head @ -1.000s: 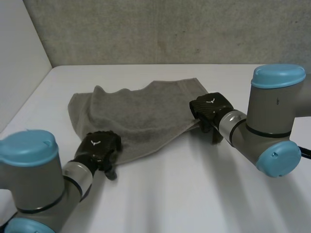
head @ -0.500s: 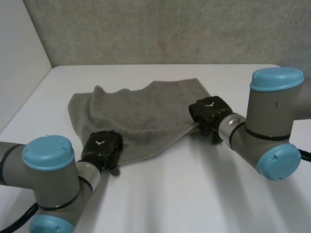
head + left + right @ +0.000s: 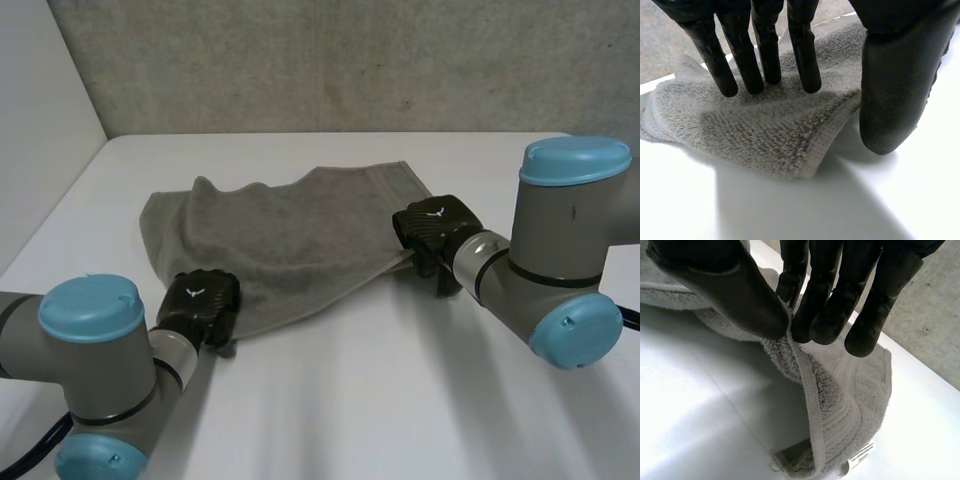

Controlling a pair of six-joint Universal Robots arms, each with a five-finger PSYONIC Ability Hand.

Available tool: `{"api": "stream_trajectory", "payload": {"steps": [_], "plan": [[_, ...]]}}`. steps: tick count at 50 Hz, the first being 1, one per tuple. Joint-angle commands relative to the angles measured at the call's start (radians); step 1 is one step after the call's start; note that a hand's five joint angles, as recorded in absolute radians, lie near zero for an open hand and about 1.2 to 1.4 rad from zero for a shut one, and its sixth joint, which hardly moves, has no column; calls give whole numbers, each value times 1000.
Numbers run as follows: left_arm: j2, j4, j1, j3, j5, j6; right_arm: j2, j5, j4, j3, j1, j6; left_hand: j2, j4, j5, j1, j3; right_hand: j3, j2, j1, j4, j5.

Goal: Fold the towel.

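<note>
Closest in, at the near left of the white table: left hand set over the near left corner of the grey towel. Relaxed, not gripping: straight fingers pointing down with tips on the pile just inside the hem, thumb apart from them, off the edge and down at the bare table beside the corner. Nothing pinched between thumb and fingers in the left wrist view. A little farther back, at the right: right hand on the towel's right edge, close to the near right corner. Grasping the cloth, with the hem caught between thumb tip and fingertips and raised off the table, the rest of that edge drooping below the hand in a fold. Small white label at the hanging corner, near the table. Beyond both hands: towel spread out, rumpled, ridged along its far edge, lying on the table's middle. Farthest back: grey wall behind the table.
</note>
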Motion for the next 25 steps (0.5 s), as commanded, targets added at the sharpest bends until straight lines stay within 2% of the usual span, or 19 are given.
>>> {"api": "stream_trajectory", "payload": {"steps": [1, 6, 23, 24, 25], "plan": [[5, 2, 38, -3, -2, 15, -12, 0, -2, -2, -6, 4, 92, 92, 83, 83, 91, 69, 62, 89, 62, 53], [11, 38, 97, -7, -12, 16, -24, -3, 1, -1, -18, 6, 347, 346, 338, 338, 346, 69, 62, 89, 62, 53], [64, 55, 189, -7, -8, 13, -27, -2, 2, 1, -16, 6, 429, 429, 421, 421, 429, 69, 62, 89, 62, 53], [70, 55, 196, -8, -5, 13, -26, -2, 2, 1, -18, 6, 528, 528, 519, 520, 528, 69, 62, 89, 62, 53], [76, 55, 196, -7, -2, 13, -27, -2, 2, 1, -18, 6, 724, 724, 715, 715, 723, 69, 62, 89, 62, 53]]}}
